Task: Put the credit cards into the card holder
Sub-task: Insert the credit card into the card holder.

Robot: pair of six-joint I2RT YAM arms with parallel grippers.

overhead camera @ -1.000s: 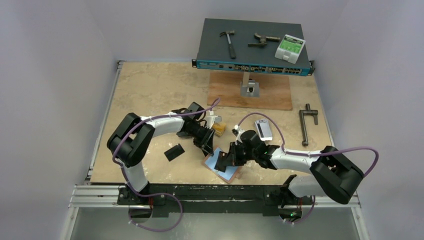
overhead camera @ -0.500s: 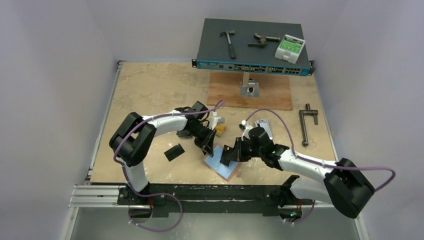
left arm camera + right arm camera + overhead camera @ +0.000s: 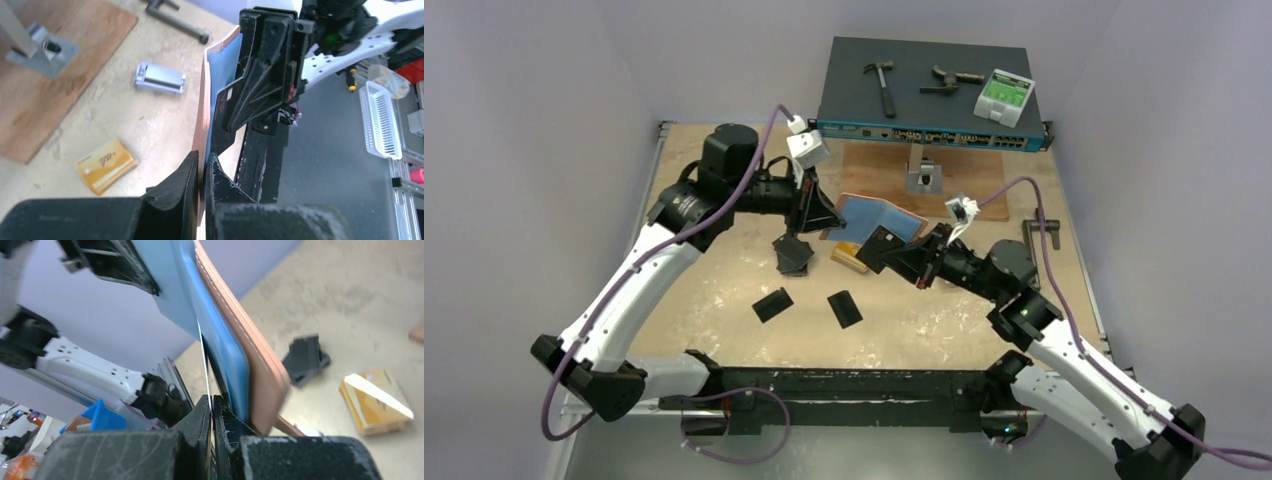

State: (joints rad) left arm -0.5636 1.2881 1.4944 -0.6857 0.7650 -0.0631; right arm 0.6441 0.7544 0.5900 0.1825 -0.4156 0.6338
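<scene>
Wallet point(image 3: 876, 213) held open above table, left gripper point(image 3: 200, 169) clamped on its edge. Black card point(image 3: 223, 106) pinched in right gripper point(image 3: 211, 407), touching blue lining. Card to be squared with slot, then slid gently; wallet to be braced.

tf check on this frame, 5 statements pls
1. The left hand grips the card holder clear of the table. True.
2. The right hand is empty. False: it pinches a black card.
3. The card holder is folded shut. False: it is open, blue lining showing.
4. An orange-gold card stack lies on the table. True.
5. The hammer lies on the table beside the cards. False: it lies on the network switch at the back.
</scene>
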